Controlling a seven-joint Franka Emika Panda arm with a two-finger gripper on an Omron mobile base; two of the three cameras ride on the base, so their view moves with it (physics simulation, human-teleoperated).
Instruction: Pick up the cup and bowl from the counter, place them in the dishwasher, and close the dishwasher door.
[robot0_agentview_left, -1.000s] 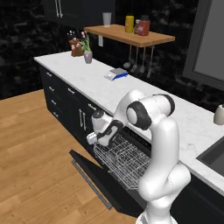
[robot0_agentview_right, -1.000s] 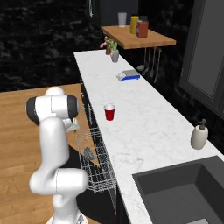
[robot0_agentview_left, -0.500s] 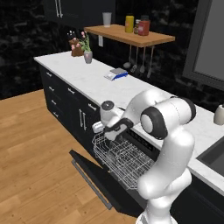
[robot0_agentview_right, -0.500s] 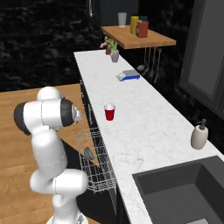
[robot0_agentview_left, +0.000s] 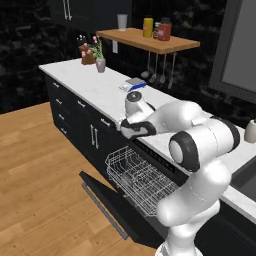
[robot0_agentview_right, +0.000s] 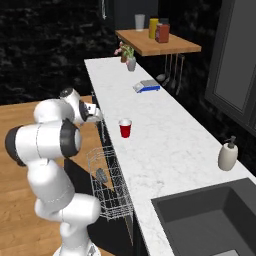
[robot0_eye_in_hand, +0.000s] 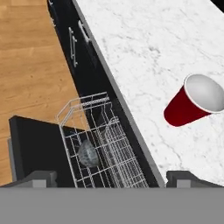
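The red cup (robot0_agentview_right: 125, 128) (robot0_eye_in_hand: 194, 103) stands upright on the white marble counter (robot0_agentview_right: 165, 135) (robot0_eye_in_hand: 144, 52), close to its front edge. The grey bowl (robot0_eye_in_hand: 88, 153) (robot0_agentview_right: 101, 174) lies in the white wire rack (robot0_agentview_left: 140, 180) (robot0_eye_in_hand: 103, 144), which is pulled out of the dishwasher. The black dishwasher door (robot0_agentview_left: 102, 197) (robot0_eye_in_hand: 30, 140) is partly open. My gripper (robot0_agentview_left: 129, 131) (robot0_agentview_right: 96, 114) (robot0_eye_in_hand: 113, 180) hangs open and empty at the counter's edge above the rack, with the cup ahead and to one side of it.
A blue and white flat object (robot0_agentview_right: 147, 86) (robot0_agentview_left: 132, 85) and a flower vase (robot0_agentview_right: 131, 62) sit farther along the counter. A soap dispenser (robot0_agentview_right: 228, 155) stands by the sink (robot0_agentview_right: 210, 215). Black cabinets with handles (robot0_agentview_left: 75, 115) adjoin the dishwasher. Wood floor (robot0_agentview_left: 40, 175) lies in front.
My arm has lifted from just over the rack up to the counter's edge, toward the cup. The bowl stays in the rack and the cup has not moved.
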